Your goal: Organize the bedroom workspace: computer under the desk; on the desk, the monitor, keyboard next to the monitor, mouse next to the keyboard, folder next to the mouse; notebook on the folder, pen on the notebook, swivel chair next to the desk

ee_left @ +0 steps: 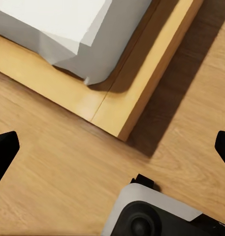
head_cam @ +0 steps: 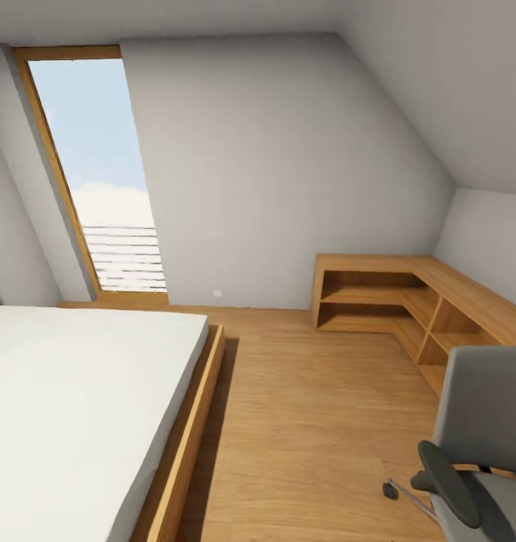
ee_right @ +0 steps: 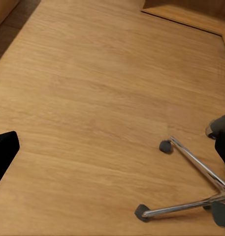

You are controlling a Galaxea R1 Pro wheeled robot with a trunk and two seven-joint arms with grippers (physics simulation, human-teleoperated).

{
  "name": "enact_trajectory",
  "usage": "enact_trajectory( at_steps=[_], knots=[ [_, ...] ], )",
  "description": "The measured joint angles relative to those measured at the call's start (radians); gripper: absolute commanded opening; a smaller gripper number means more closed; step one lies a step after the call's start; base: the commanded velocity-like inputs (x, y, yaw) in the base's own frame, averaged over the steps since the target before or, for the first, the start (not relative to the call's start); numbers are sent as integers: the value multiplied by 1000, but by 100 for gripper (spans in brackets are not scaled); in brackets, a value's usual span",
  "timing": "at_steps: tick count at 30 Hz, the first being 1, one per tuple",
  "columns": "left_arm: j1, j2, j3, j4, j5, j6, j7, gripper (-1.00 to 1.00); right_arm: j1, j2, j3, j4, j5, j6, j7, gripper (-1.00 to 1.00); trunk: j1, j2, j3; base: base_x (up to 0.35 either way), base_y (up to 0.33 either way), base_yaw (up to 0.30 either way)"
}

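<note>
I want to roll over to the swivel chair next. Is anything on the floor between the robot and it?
Nothing visible does. The swivel chair stands at the head view's lower right on bare wood floor; the bed lies off to the left, out of that path.

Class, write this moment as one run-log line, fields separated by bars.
phase: in transit | ahead: swivel chair, corner shelf unit | beside: bed | left hand: open, empty | right hand: open, empty
</note>
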State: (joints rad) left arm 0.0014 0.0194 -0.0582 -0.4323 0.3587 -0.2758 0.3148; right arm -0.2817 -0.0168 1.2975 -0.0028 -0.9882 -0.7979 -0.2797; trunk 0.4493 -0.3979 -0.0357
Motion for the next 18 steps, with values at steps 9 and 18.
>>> enact_trajectory(
  at_steps=[9,18],
  knots=[
    [0,0,0,0,0,0,0,100,0,0,2,0,0,-1,0,100,0,0,0,1,2,32],
    [0,0,0,0,0,0,0,100,0,0,3,0,2,-1,0,100,0,0,0,2,0,-93]
  ],
)
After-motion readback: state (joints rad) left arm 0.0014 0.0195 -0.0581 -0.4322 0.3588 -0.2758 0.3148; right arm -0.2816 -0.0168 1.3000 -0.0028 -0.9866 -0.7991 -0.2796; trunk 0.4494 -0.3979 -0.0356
